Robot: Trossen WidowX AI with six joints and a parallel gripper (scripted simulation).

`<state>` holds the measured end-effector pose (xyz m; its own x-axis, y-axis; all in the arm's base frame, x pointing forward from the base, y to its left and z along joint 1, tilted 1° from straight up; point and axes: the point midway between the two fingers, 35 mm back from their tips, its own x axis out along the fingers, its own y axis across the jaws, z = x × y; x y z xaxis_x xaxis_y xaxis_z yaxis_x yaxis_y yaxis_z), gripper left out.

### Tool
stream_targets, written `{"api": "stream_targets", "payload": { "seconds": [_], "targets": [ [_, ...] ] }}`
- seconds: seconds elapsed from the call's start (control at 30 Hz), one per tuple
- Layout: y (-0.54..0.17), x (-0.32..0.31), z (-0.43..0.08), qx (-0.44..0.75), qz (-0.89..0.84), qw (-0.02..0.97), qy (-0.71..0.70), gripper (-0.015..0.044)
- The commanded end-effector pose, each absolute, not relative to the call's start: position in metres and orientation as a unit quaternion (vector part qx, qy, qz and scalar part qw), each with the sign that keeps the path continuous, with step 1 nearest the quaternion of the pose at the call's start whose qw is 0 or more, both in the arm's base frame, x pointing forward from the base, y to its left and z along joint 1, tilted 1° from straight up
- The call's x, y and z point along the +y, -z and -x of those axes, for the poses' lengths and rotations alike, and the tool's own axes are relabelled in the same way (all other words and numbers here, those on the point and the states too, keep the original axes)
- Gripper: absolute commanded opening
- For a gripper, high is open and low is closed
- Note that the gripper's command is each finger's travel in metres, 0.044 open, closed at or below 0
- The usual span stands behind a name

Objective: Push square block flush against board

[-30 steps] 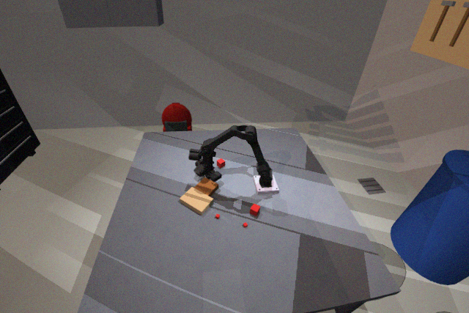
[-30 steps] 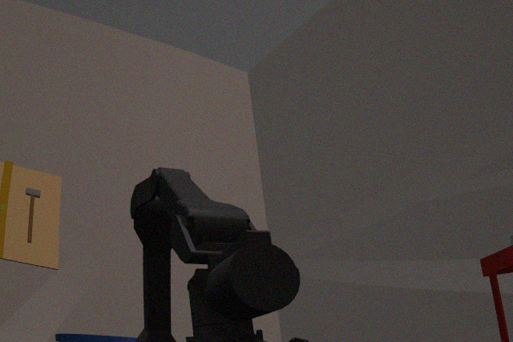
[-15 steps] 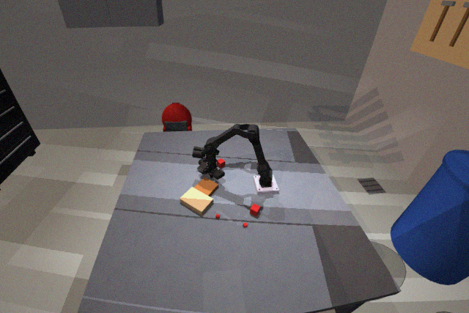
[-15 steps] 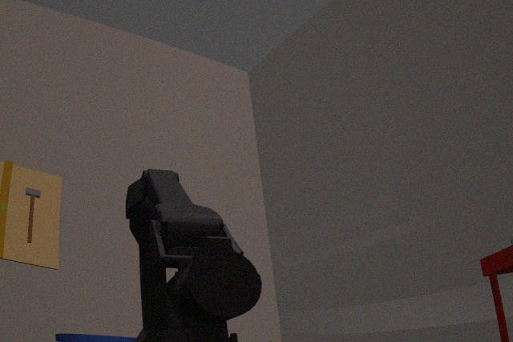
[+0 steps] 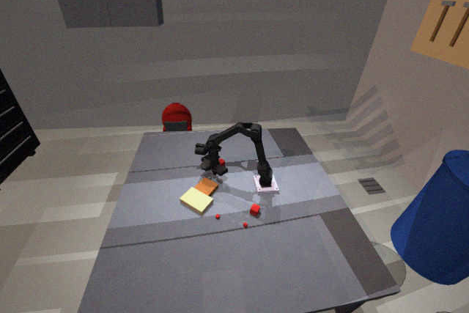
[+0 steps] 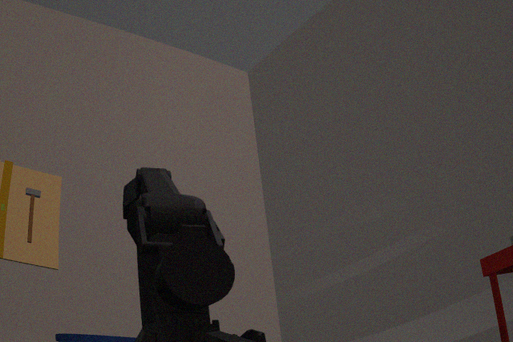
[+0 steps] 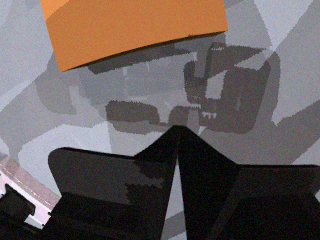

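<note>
The orange square block [image 5: 207,185] [image 7: 135,30] lies flat on the table. The larger pale yellow board [image 5: 196,200] lies flat in front of it in the top view. The block's near side runs along the board's back long side and looks against it; a thin gap cannot be ruled out. The block's left corner is close to the board's back corner; exact evenness cannot be told. My gripper [image 5: 219,178] [image 7: 178,131] is shut and empty, just behind the block, with bare table between fingertips and block in the wrist view. Block and board do not show in the exterior view.
A red cube [image 5: 254,210] and two tiny red cubes [image 5: 218,216] [image 5: 245,225] lie in front of the arm base and right of the board. Another red cube [image 5: 221,162] is behind the gripper. The arm's pale base plate [image 5: 273,189] is to the right.
</note>
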<state>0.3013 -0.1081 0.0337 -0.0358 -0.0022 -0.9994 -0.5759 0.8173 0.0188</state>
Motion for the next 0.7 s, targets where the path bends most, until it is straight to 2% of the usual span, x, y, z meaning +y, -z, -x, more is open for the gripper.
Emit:
{"api": "stream_targets", "payload": {
  "seconds": [0.0, 0.2, 0.67],
  "targets": [
    [-0.069, -0.110, -0.308, 0.675, 0.220, 0.673, -0.208, 0.0000],
    [-0.070, -0.108, -0.311, 0.672, 0.216, 0.681, -0.197, 0.0000],
    [-0.069, -0.051, -0.313, 0.701, 0.045, 0.711, -0.036, 0.0000]
  ]
}}
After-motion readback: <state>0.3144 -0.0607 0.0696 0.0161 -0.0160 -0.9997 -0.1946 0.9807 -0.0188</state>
